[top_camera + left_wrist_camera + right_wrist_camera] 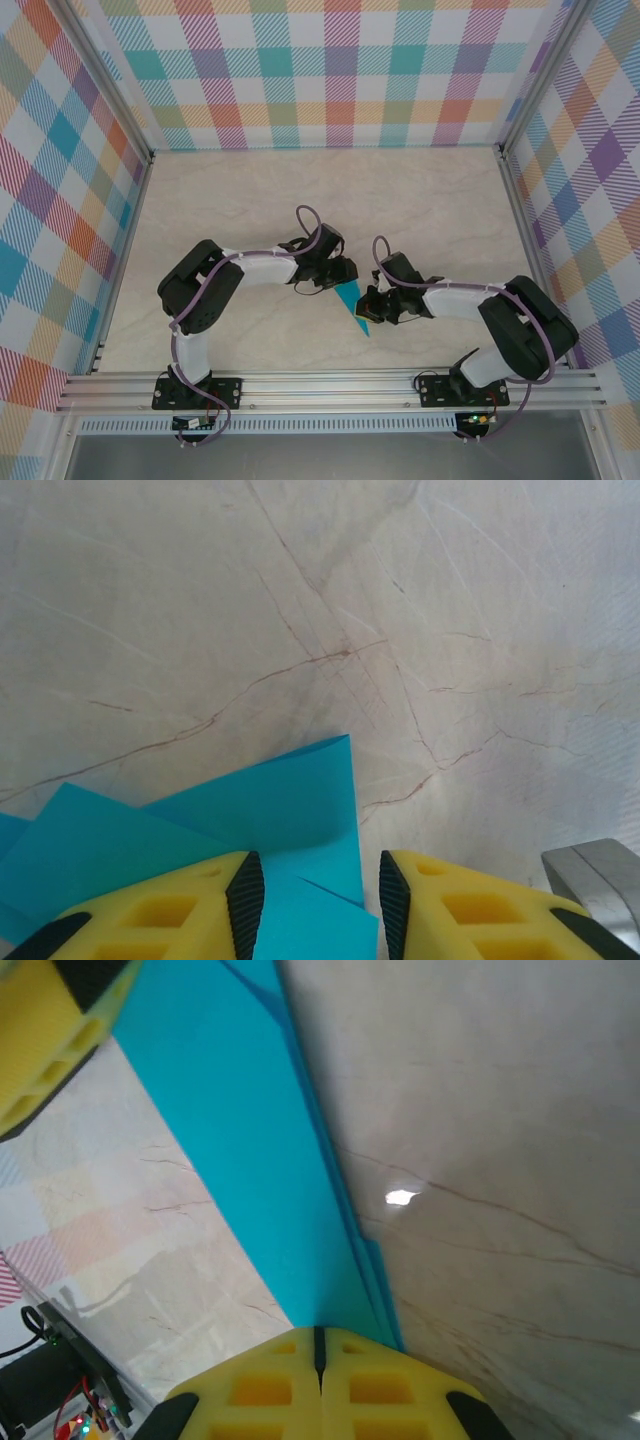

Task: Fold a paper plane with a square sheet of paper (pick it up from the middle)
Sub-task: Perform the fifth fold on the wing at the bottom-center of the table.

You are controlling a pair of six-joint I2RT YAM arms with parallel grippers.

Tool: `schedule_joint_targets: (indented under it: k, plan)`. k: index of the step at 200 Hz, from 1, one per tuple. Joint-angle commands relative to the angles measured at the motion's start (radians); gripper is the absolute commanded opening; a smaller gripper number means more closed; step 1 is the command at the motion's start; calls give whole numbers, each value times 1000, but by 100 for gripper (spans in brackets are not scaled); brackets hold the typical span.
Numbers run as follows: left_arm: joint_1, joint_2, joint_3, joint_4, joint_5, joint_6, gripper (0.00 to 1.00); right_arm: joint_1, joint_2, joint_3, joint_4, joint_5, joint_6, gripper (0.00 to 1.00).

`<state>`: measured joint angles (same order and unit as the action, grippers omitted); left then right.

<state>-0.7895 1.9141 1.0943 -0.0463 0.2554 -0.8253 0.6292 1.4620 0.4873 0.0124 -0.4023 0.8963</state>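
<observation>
The teal-blue paper, folded into a narrow pointed dart (355, 306), lies between the two arms at the table's middle front. My right gripper (320, 1345) is shut on its layered edge (265, 1160), yellow fingers pressed together with the paper running out from them. My left gripper (312, 895) is open, its black pads either side of the folded wing layers (290, 810) without pinching them. In the top view the left gripper (338, 275) sits at the dart's upper end and the right gripper (378, 305) beside its right edge.
The marble tabletop (300, 200) stretches open behind the arms. Plaid walls enclose it on three sides. An aluminium rail (330, 385) runs along the near edge. The left gripper's yellow finger (50, 1040) shows at the upper left of the right wrist view.
</observation>
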Motion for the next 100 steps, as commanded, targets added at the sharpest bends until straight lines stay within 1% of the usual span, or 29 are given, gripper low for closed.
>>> schedule_joint_targets:
  k: [1, 14, 34, 52, 70, 100]
  plan:
    - [-23, -25, -1, -104, -41, 15, 43, 6, 8, -64, 13, 60, 59, 0]
    - [-23, -75, -6, -110, -74, -7, 46, 6, -1, -100, 56, 65, 102, 0]
    - [-30, -150, -47, -86, -131, -97, 46, 6, -25, -133, 104, 81, 173, 0]
    - [-59, -201, -118, 13, -149, -181, 41, 7, -58, -141, 101, 100, 191, 0]
    - [-96, -215, -169, 96, -164, -243, 36, 7, -93, -146, 77, 114, 195, 0]
    - [-132, -178, -232, 262, -186, -327, 34, 7, -145, -168, 68, 124, 215, 1]
